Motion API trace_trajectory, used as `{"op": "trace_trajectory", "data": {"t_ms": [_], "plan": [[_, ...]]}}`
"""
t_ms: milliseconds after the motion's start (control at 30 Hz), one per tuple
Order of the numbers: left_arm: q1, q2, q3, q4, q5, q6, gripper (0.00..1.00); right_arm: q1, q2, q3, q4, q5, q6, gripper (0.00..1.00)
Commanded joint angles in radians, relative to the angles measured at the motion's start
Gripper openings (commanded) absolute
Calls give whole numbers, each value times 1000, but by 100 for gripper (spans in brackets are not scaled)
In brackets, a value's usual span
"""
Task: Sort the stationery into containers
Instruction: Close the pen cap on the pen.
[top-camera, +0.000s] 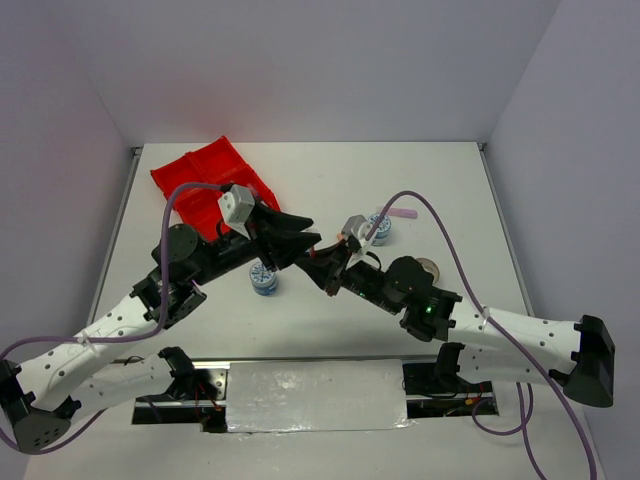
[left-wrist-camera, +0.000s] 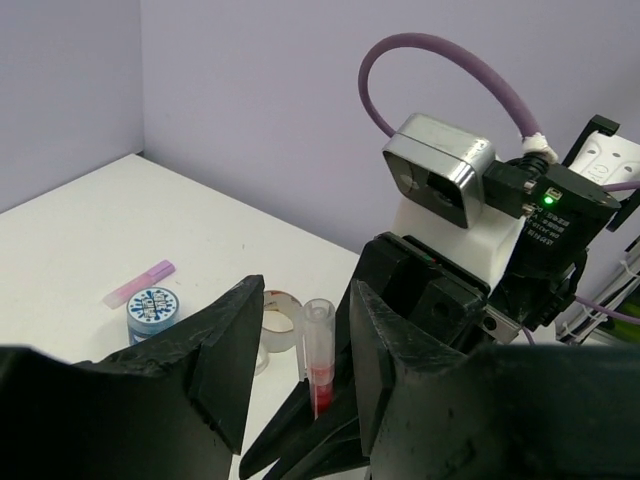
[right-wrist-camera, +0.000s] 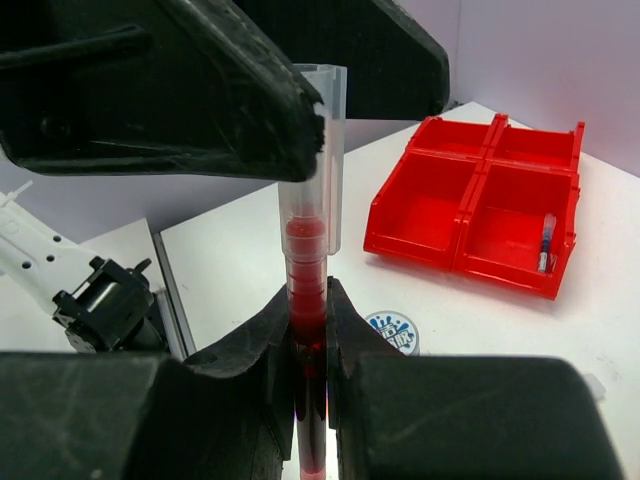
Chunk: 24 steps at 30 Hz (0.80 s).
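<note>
My right gripper (right-wrist-camera: 308, 322) is shut on a thin red pen (right-wrist-camera: 308, 262) and holds it upright above the table, clear cap on top. My left gripper (left-wrist-camera: 305, 300) is open, and its jaws stand on either side of the pen's cap (left-wrist-camera: 320, 335) without closing on it. In the top view the two grippers meet over the table's middle, left (top-camera: 303, 240) and right (top-camera: 320, 262). The red four-compartment tray (top-camera: 205, 175) lies at the far left. It also shows in the right wrist view (right-wrist-camera: 480, 205), with a blue pen (right-wrist-camera: 546, 240) in one compartment.
One patterned tub (top-camera: 264, 279) stands just under the left gripper. A second tub (top-camera: 379, 227) and a pink stick (top-camera: 403, 213) lie at the far right. A clear tape ring (top-camera: 428, 268) sits by the right arm. A metal plate (top-camera: 315, 395) lies at the near edge.
</note>
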Motion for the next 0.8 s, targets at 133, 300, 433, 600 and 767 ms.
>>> {"op": "trace_trajectory", "data": {"t_ms": [133,300,433,600,767], "plan": [[-4,-6,41,15,-17,18,38,-1,10,51,15,20,-4,0],[-4,9,50,3,19,18,28,-1,24,70,9,26,-2,0],[-4,23,58,-14,41,23,7,2,27,82,7,35,-5,0],[-4,61,101,-101,40,34,0,-5,13,100,21,47,-31,0],[-4,111,106,-206,3,0,0,-12,-4,152,84,11,-89,0]]}}
